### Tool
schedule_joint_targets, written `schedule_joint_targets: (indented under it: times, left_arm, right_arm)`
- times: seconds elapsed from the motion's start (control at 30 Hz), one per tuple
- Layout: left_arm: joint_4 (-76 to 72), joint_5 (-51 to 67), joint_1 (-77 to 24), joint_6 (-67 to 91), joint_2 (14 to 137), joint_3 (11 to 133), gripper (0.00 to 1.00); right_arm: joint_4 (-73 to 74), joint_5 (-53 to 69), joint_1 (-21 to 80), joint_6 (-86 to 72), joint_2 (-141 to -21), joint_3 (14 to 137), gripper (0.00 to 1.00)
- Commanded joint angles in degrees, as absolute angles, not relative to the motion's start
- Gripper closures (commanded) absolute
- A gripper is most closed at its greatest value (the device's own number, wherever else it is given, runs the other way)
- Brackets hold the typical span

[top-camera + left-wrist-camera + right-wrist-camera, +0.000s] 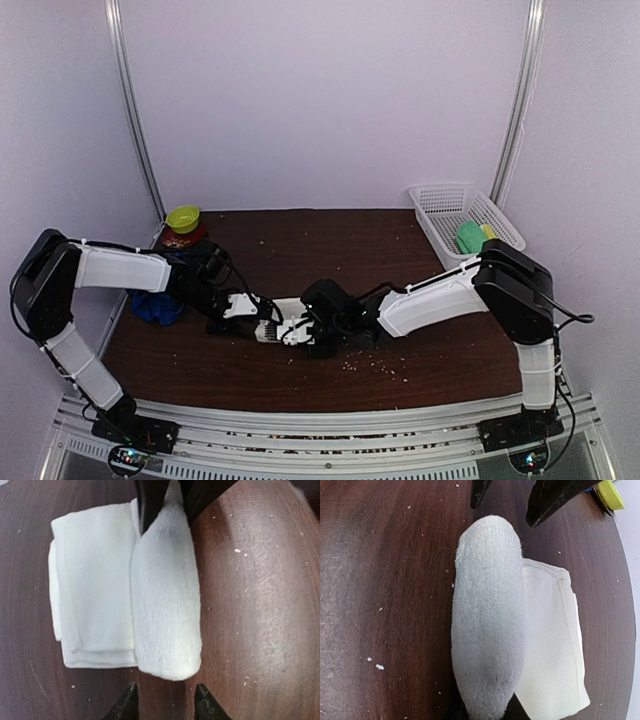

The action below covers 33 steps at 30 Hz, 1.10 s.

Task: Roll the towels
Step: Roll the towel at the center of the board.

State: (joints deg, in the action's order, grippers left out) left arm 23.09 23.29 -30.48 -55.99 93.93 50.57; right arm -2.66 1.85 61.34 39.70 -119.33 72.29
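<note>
White towel (165, 605) half rolled, blue towel (157, 306) apparently overhead only

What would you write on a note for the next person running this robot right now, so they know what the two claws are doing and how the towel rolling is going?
Left gripper: open, one finger on each side of the roll's near end, not gripping.
Right gripper: shut on the roll's other end.
White towel: in the middle of the table, partly rolled; a flat folded part lies beside the roll.
Blue towel: bunched near the table's left edge, not rolled.
Done: white roll started.
Left to do: finish the white roll, then roll the blue one.
</note>
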Motion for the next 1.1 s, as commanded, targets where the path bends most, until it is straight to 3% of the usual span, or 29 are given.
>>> schedule_joint_targets:
  times: [0.0,0.4,0.67,1.07]
  left_arm:
    - [15.64,20.37,-29.36,-54.92,90.04,46.73,0.61]
    - [-9.64,20.48,-28.72,-58.78,77.12,26.26,0.62]
    - [-15.73,23.16,-28.73,-63.60,69.84,17.20,0.62]
    - [-19.58,22.72,-30.74,-65.91,69.63,16.79,0.59]
  right_arm:
    - [7.39,6.51,60.30,36.25,-123.05,74.88,0.89]
    - [27.36,19.07,56.58,28.58,-130.91,90.25,0.87]
    - [36.43,26.41,55.13,23.08,-135.35,99.83,0.85]
    - [46.04,35.57,53.73,17.67,-140.46,109.42,0.84]
